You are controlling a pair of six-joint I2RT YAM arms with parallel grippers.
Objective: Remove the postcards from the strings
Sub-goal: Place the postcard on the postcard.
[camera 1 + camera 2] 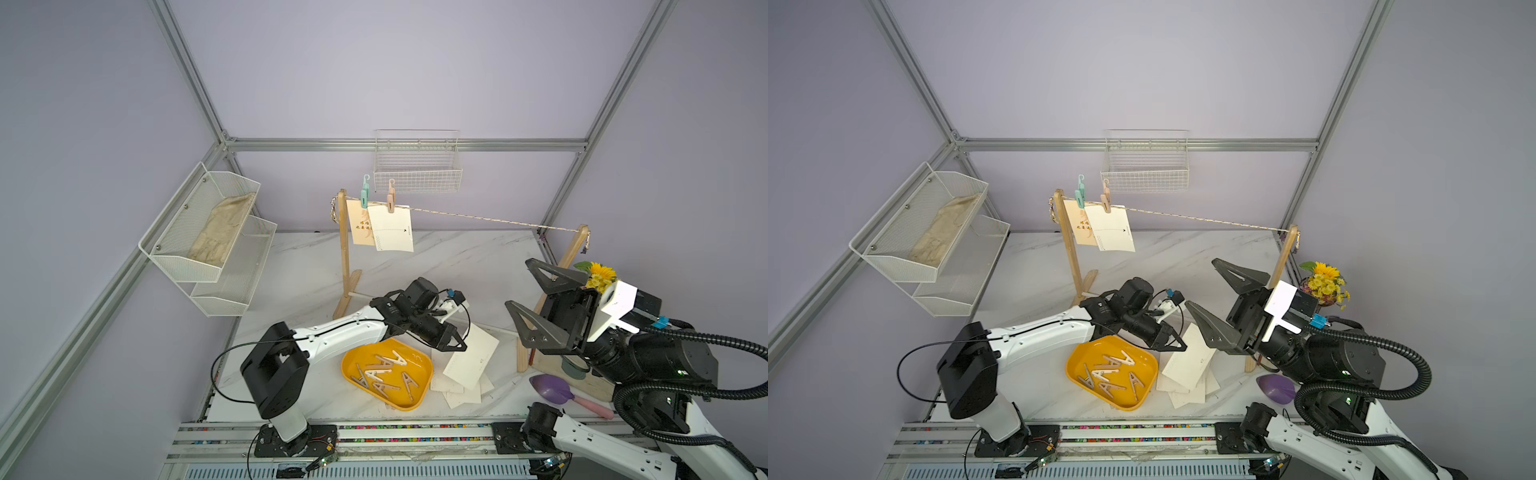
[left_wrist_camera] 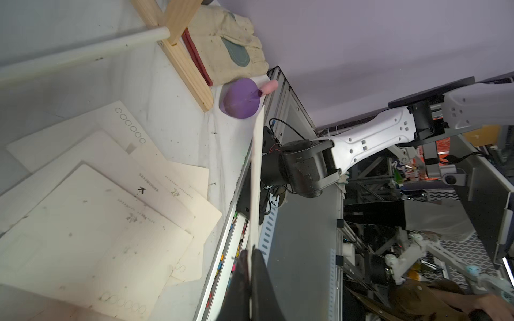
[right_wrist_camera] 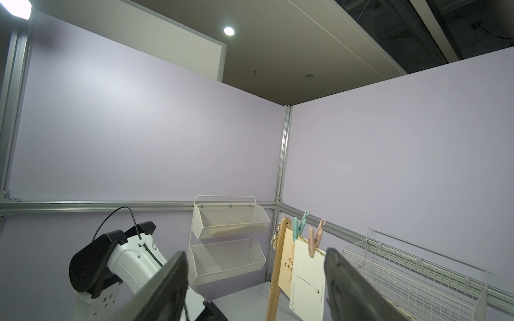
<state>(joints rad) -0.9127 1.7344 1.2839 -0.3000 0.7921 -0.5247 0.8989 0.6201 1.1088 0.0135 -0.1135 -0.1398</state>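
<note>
Right claw (image 1: 519,284) nearest the lens: jaws spread wide, nothing gripped. Left claw (image 1: 459,347) is clamped shut on one postcard (image 1: 471,359), slanted over the pile (image 2: 91,222) on the desk (image 1: 436,266); at least four are overlapped there, circle rows printed. Two postcards are pegged long axis vertical on the string (image 1: 478,216) by a wooden post (image 1: 343,249): tan card (image 1: 357,226), orange lettering unreadable, under teal peg (image 1: 364,196); white card (image 1: 392,232) under pink peg (image 1: 390,200).
</note>
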